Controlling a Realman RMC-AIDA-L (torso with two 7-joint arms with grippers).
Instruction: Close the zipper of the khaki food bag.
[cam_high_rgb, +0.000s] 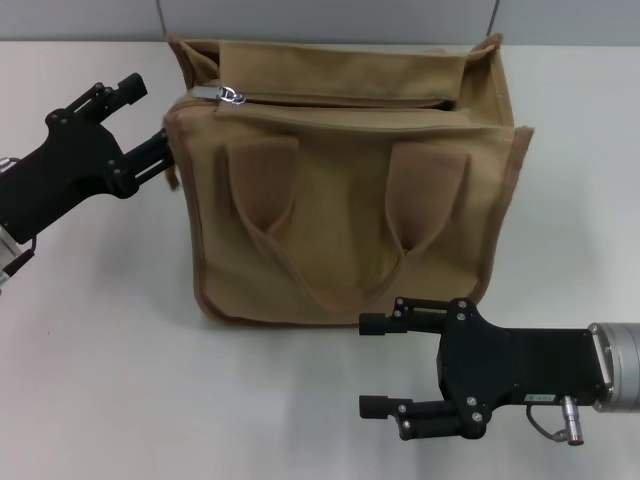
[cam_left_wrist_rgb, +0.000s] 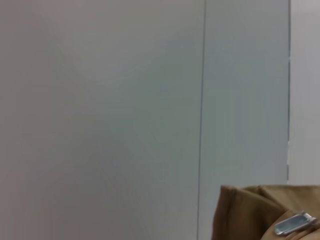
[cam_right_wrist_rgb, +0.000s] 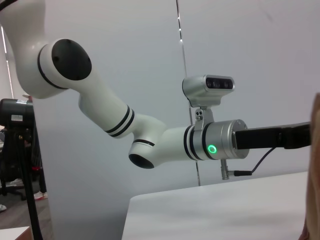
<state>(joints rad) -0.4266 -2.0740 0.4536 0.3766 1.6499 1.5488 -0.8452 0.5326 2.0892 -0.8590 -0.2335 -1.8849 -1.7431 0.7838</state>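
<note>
- Two black grippers are showing in the head view, and there is one bag with one zipper and one pull tab.
- Nearest the camera, the right gripper (cam_high_rgb: 375, 365) is hovering over the white table (cam_high_rgb: 110, 400), just in front of the bag's lower front edge; its two fingers are spread wide apart with nothing between them.
- Behind it, the khaki food bag (cam_high_rgb: 345, 175) is sitting upright on the table near the middle of the head view: a boxy tan canvas tote with darker brown piping along its edges.
- One looped fabric handle is lying flat against the bag's front face, its loop hanging down to the lower middle.
- The left gripper (cam_high_rgb: 150, 125) is reaching in from the left, its fingers parted; the lower finger is touching or just beside the bag's upper left corner, and nothing is gripped.
- Farthest back, the zipper (cam_high_rgb: 340, 100) is running along the bag's top as a long tan track, and the top is gaping open behind it.
- The small shiny silver pull tab (cam_high_rgb: 220, 93) is resting at the track's left end, close to the left gripper; it is also peeking into the left wrist view (cam_left_wrist_rgb: 295, 223).
- From the right wrist view, the left arm (cam_right_wrist_rgb: 115, 117) is stretching across in white segments.
</note>
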